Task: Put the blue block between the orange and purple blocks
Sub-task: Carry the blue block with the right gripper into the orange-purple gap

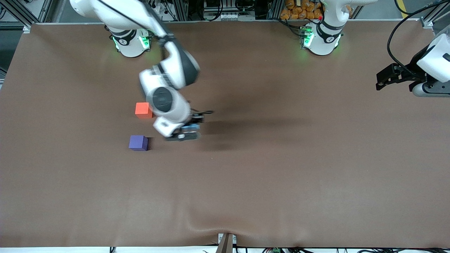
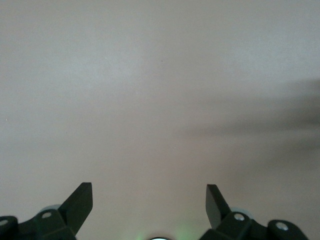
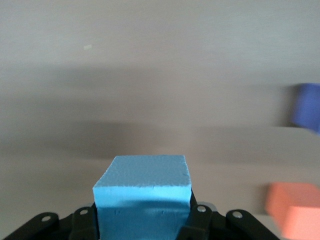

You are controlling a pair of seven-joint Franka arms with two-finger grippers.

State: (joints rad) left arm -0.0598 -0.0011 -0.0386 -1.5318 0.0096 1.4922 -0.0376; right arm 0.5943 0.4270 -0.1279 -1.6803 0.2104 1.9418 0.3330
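Observation:
The sky-blue block [image 3: 143,192] sits clamped between the jaws of my right gripper [image 1: 188,133], which is shut on it above the brown table, beside the other two cubes and toward the table's middle. Only a sliver of the blue block [image 1: 193,125] shows under the wrist in the front view. The orange block [image 1: 143,109] lies on the table, and the purple block [image 1: 138,143] lies nearer to the front camera than it. Both show in the right wrist view too: orange block [image 3: 295,209], purple block [image 3: 307,106]. My left gripper [image 1: 388,77] waits open over the left arm's end of the table, nothing between its fingers [image 2: 80,202].
The brown cloth [image 1: 281,168] covers the whole table, with a slight wrinkle at its front edge. The two arm bases [image 1: 130,42] stand along the table's edge farthest from the front camera.

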